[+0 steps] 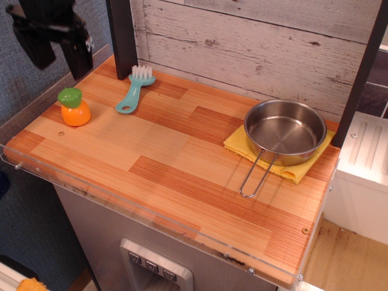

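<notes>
Orange toy fruit (75, 113) with its green leaf top sits upright on the wooden counter (163, 151) near the far left corner, free of any hold. We see the gripper (58, 58) hanging in the air above and a little behind it, its two black fingers spread apart with nothing between them, well clear of the fruit. Just to the right of the fruit we find a teal brush (134, 91) lying flat, bristles toward the plank wall. Well apart, on the right side, a steel pan (284, 132) rests on a folded yellow cloth (295, 171), its wire handle pointing toward the front edge. Between the gripper and the fruit we see only bare wood; the brush is the nearest neighbour.
</notes>
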`<action>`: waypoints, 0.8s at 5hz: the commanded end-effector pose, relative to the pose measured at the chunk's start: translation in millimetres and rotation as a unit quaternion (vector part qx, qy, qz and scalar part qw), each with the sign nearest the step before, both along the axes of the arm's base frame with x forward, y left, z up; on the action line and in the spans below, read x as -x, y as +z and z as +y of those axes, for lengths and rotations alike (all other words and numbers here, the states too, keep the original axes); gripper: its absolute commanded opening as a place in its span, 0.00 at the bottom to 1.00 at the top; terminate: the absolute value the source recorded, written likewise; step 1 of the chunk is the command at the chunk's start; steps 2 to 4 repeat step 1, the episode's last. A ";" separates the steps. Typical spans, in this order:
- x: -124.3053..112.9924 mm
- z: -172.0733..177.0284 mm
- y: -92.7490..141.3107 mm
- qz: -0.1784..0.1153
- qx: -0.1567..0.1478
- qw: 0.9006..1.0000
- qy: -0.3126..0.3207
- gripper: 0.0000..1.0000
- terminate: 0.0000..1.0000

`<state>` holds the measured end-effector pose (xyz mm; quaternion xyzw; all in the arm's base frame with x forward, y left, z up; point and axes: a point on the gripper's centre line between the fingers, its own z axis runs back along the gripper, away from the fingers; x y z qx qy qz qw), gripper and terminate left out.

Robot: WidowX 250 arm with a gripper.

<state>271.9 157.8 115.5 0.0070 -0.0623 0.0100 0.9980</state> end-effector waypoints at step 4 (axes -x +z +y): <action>6.3 -21.0 3.0 0.028 -0.067 0.997 -0.002 1.00 1.00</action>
